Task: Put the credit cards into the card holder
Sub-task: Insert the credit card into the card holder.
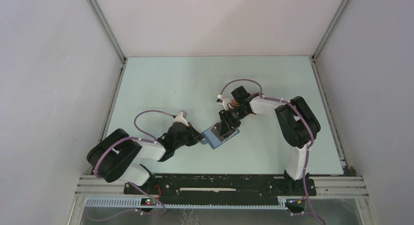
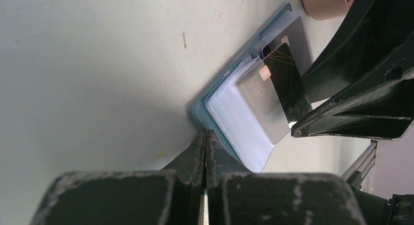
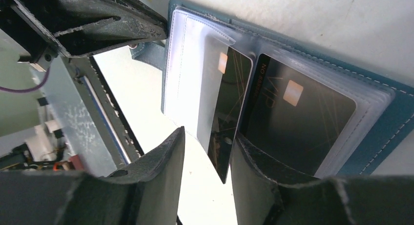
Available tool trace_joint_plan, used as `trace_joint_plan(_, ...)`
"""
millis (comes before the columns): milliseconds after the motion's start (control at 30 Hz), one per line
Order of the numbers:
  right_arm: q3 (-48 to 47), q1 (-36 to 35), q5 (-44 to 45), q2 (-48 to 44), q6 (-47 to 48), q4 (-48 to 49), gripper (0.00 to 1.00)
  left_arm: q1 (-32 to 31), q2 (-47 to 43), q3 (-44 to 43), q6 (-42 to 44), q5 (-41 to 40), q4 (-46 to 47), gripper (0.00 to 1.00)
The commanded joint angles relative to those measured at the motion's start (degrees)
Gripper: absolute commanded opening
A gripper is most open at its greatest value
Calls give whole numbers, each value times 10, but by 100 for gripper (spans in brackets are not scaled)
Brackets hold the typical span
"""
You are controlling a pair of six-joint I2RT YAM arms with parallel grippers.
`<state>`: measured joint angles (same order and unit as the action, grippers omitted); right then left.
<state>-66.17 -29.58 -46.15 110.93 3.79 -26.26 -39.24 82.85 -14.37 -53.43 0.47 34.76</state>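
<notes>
**Seating a dark credit card in the open card holder**

Item: card holder [image 1: 220, 135], teal blue with a white inside. It lies open on the counter [image 1: 171, 83], about midway between the left and right edges and nearer the near edge than the far one. Its clear sleeves are fanned upward.

Contents: one dark credit card [image 3: 298, 122] sits fully inside a sleeve. A second dark card [image 3: 227, 112] is only partly in the neighbouring sleeve, its free end sticking out towards the wrist.

Left fingers [image 2: 197, 156]: pressed together, tips at the holder's near corner. Whether they pinch its cover or only bear on it cannot be told.

Right fingers [image 3: 161, 176]: spread apart on either side of the protruding card, with a clear gap on one side, so nothing is clamped.

Also present: a peach-pink tray [image 2: 324, 3], just beyond the holder's far end.

Step in hand, as judged: pushing the second card home.

Handling notes:
- Push along the sleeve's own line, against the card's free end, so the thin plastic does not buckle.
- Keep the holder anchored at its corner so it does not slide on the counter.
- Keep the fingers off the neighbouring sleeves, or the seated card may be dragged out.
</notes>
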Motion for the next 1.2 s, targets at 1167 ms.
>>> trace_joint_plan(1167,-82,21,-94,36,68,-132,53,-2,32,18,45,8,-163,0)
